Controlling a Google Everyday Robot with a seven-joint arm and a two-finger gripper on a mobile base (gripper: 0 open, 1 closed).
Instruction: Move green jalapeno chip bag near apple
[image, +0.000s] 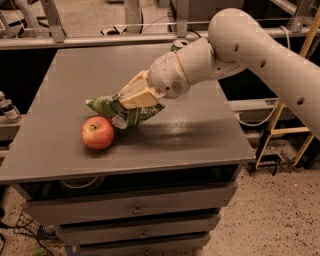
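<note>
Over the grey cabinet top (200, 125) the gripper (131, 97) is opening around the green jalapeno chip bag (106, 106) in its fingers (142, 96) beside the apple (97, 133).

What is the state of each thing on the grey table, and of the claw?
Crinkly green foil chip bag: between the claw's fingers, tilted, close beside the apple; contact with the apple cannot be told.
Round red apple: resting on the grey table, stem up, not held.
Beige two-finger claw: opening around the bag, low over the table.
</note>
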